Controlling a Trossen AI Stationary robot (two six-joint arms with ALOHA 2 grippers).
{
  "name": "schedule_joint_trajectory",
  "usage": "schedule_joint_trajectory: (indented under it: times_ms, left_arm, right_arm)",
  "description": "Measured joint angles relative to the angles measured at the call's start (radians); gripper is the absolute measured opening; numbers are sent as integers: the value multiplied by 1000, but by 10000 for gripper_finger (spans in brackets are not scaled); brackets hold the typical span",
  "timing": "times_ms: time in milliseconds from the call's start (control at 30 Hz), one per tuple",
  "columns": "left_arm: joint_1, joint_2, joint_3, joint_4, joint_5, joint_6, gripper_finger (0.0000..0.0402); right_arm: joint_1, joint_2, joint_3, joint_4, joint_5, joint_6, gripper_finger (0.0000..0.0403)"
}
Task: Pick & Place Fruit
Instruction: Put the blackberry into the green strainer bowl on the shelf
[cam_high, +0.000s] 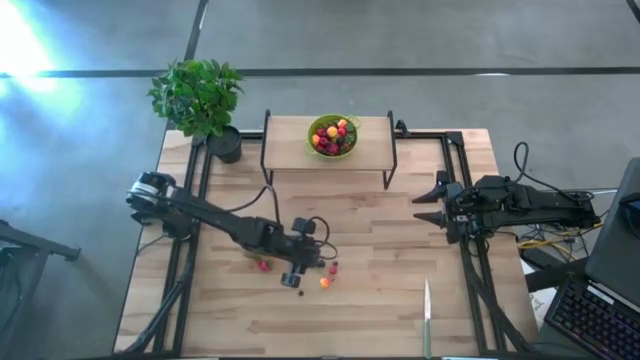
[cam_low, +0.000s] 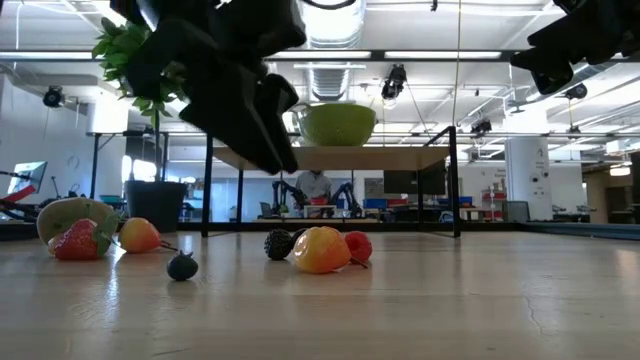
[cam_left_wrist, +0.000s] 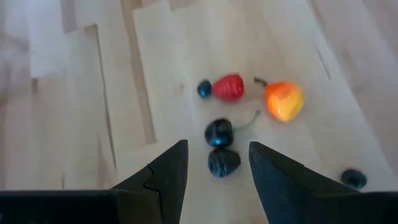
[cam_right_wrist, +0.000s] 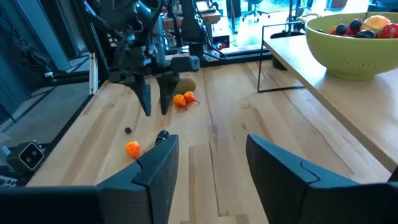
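Left gripper (cam_left_wrist: 216, 167) hangs above table (cam_high: 380, 300), fingers parted, nothing held, a dark berry (cam_left_wrist: 222, 162) between the tips. Second berry (cam_left_wrist: 219, 132) touches it; raspberry (cam_left_wrist: 228, 87) and peach (cam_left_wrist: 284, 100) lie near.

Risks, as I judge:
- closing may catch both berries
- round berry may squirt out

Right gripper (cam_high: 432, 201) waits apart, parted, empty.

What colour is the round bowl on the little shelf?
Lime green round bowl, clearest in the right wrist view.

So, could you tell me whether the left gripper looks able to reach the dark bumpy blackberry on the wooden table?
Probably yes: the left gripper hovers open above the blackberry, nothing between them.
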Motion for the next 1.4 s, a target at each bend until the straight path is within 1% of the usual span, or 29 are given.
schedule_joint_trajectory:
  times_ms: [133,333,400,567,667,733,933,1233,1400]
  left_arm:
    - [-3,0,-20,40,19,18,177]
    - [-3,4,-41,49,27,3,180]
    - [-3,5,-53,58,27,-7,192]
    - [-3,6,-69,95,27,-10,243]
    - [-3,6,-76,103,27,-10,259]
    - [-3,6,-83,102,27,-10,261]
    - [-3,49,-130,201,28,11,260]
    - [-2,131,-131,250,30,14,259]
    - [-2,151,-129,280,25,-3,259]
  right_arm:
    - [0,0,0,0,0,0,169]
    - [0,0,0,0,0,0,150]
    - [0,0,0,0,0,0,143]
    - [0,0,0,0,0,0,126]
    - [0,0,0,0,0,0,116]
    - [0,0,0,0,0,0,109]
    - [0,0,0,0,0,0,87]
    - [0,0,0,0,0,0,54]
    - [0,0,0,0,0,0,42]
